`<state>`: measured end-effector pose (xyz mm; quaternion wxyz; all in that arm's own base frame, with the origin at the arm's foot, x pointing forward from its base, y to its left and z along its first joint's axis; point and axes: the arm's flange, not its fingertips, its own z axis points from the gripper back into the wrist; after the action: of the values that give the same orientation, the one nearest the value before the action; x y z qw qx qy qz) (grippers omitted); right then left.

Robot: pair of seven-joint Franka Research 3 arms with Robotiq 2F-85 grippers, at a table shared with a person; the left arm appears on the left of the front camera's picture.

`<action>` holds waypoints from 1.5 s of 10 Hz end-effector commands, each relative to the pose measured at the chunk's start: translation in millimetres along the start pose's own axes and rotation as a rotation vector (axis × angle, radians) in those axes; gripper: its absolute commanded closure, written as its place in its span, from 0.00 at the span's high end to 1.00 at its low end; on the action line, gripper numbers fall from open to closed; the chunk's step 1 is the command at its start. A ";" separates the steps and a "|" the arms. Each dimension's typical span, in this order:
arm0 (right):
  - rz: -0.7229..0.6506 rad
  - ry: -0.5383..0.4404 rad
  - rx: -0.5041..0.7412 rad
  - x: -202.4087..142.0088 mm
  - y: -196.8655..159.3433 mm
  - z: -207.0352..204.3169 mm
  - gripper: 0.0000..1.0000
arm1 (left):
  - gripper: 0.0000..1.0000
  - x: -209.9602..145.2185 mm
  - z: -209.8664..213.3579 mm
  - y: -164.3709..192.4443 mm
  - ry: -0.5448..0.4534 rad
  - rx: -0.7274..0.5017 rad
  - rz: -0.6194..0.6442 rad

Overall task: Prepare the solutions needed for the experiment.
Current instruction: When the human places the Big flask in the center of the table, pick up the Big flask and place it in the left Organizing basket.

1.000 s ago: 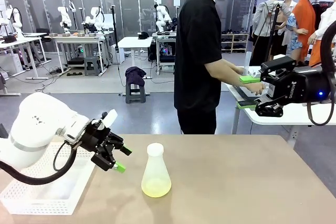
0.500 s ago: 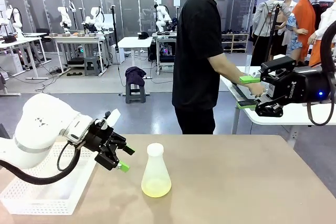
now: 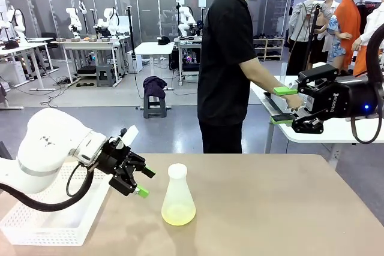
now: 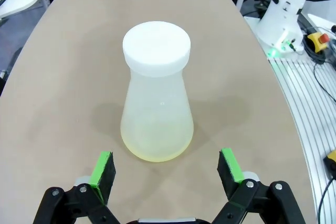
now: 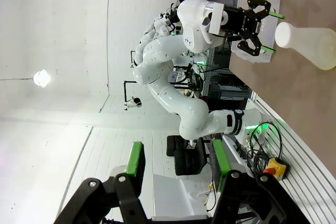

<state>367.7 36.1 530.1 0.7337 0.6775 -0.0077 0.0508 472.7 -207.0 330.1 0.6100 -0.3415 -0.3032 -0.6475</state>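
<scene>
Left wrist view: flask [image 4: 157, 103] stands upright, neck up, long axis vertical; my left claw [image 4: 166, 169] gapes wide, empty, near it.

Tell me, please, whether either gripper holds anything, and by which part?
Nothing is held: the left gripper, open, hovers short of the frosted conical flask of yellow-green liquid; the right gripper is open too.

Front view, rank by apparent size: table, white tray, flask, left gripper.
1. table
2. white tray, though the arm covers part of it
3. flask and left gripper: look about alike, so not ranked
</scene>
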 end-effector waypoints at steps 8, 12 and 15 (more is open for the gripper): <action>0.003 0.003 0.004 -0.2 0.3 0.7 0.63 | 1.00 77.2 19.6 16.8 0.132 0.034 -0.221; 0.003 0.003 0.004 -0.2 0.3 0.7 0.63 | 1.00 97.3 27.0 63.9 0.122 -0.181 -0.293; 0.003 0.003 0.004 -0.2 0.3 0.7 0.63 | 1.00 92.1 33.5 39.6 0.138 -0.115 -0.288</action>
<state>367.7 36.0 530.0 0.7337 0.6775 -0.0076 0.0508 521.5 -238.6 418.7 0.5003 -0.3008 -0.2583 -0.7697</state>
